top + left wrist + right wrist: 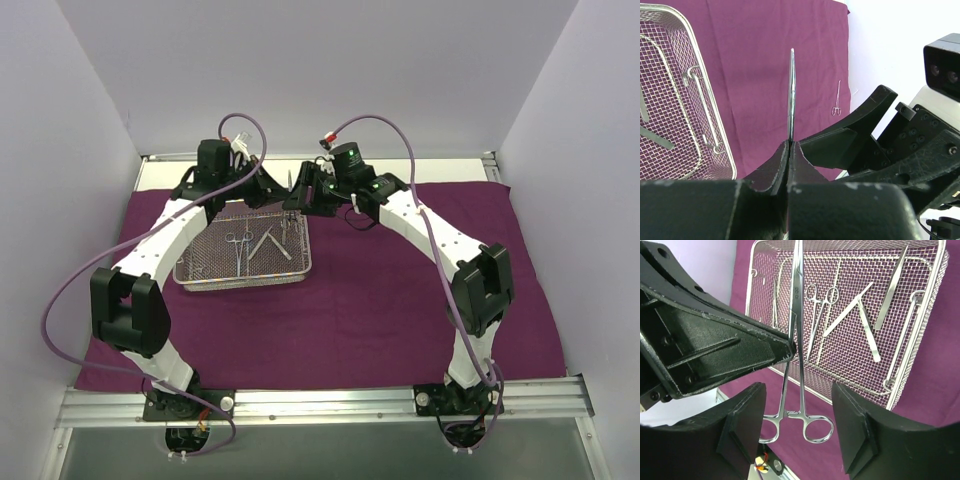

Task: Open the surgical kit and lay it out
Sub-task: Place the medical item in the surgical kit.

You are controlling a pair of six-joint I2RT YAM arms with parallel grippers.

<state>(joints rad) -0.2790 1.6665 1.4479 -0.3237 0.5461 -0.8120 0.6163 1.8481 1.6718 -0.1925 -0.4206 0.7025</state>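
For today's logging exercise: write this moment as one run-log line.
left gripper: shut on forceps | right gripper: open, one finger each side of forceps | tray: on cloth, tweezers inside

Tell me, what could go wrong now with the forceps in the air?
1. The left gripper pinches the forceps on its thin shaft only, so it may slip or swing.
2. The right gripper is open around the ring handles; closing off-centre could knock them.
3. If dropped, it may hit the tray.

Tray (243, 284) x1, cloth (400, 320) x1, forceps (797, 290) x3 (min.)
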